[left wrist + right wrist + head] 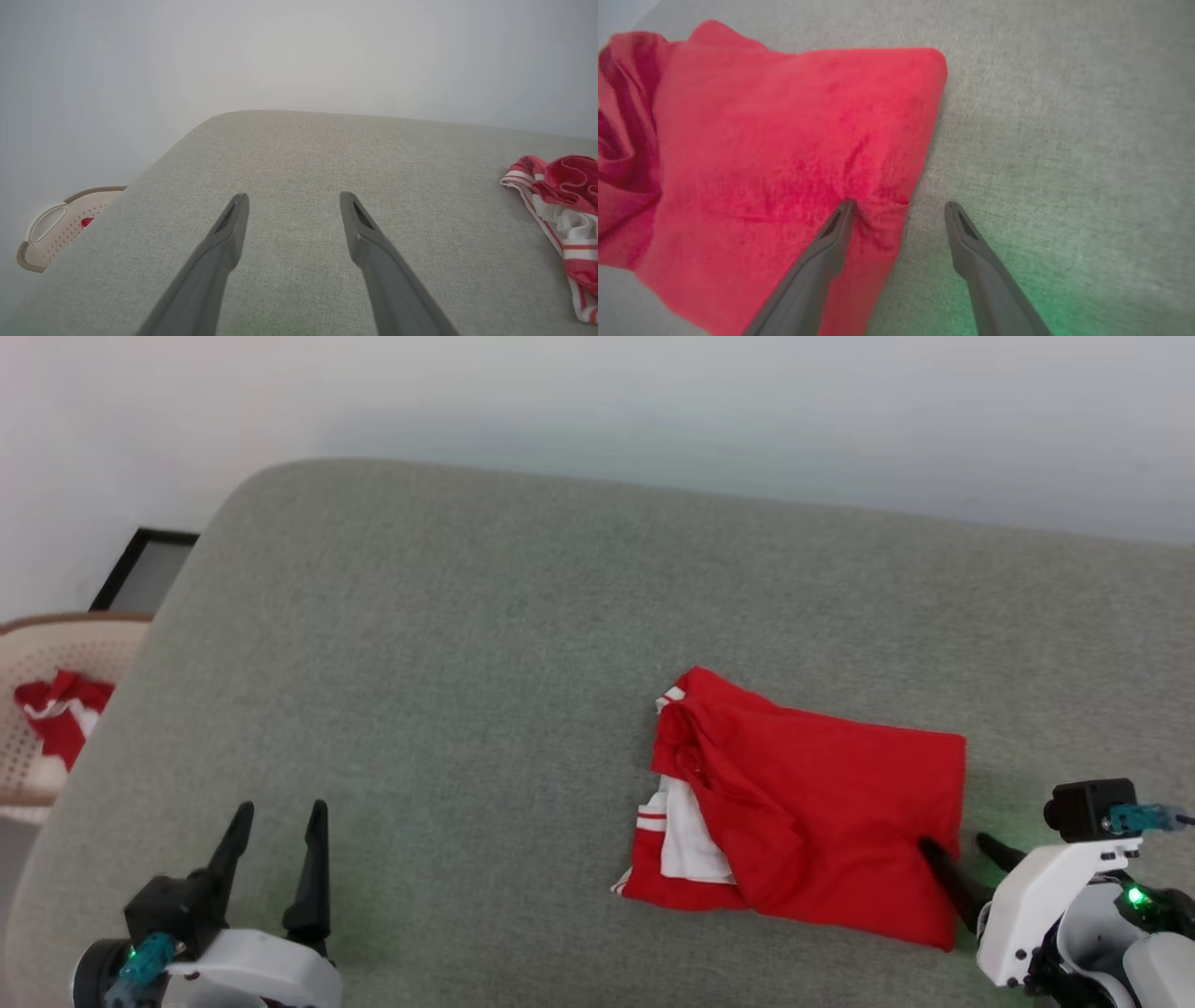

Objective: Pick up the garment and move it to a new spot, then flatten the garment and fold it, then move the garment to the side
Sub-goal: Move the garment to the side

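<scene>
Right gripper (952,842) wide open, holding nothing, 1 finger on the garment (822,821) edge, lower right of frame. Left gripper (282,807) open + empty, lower left. Garment looks folded on the grey cushion (467,616), so imo only the move aside is left, maybe.

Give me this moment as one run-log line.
garment: roughly folded, lying on grey cushion | right gripper: open, fingers straddling garment's edge | left gripper: open, over bare cushion | basket: beside cushion, red cloth inside

Grey fabric cushion (523,616), plain white wall (653,392) behind; beige perforated basket (65,619), black frame (145,574) at left
</scene>
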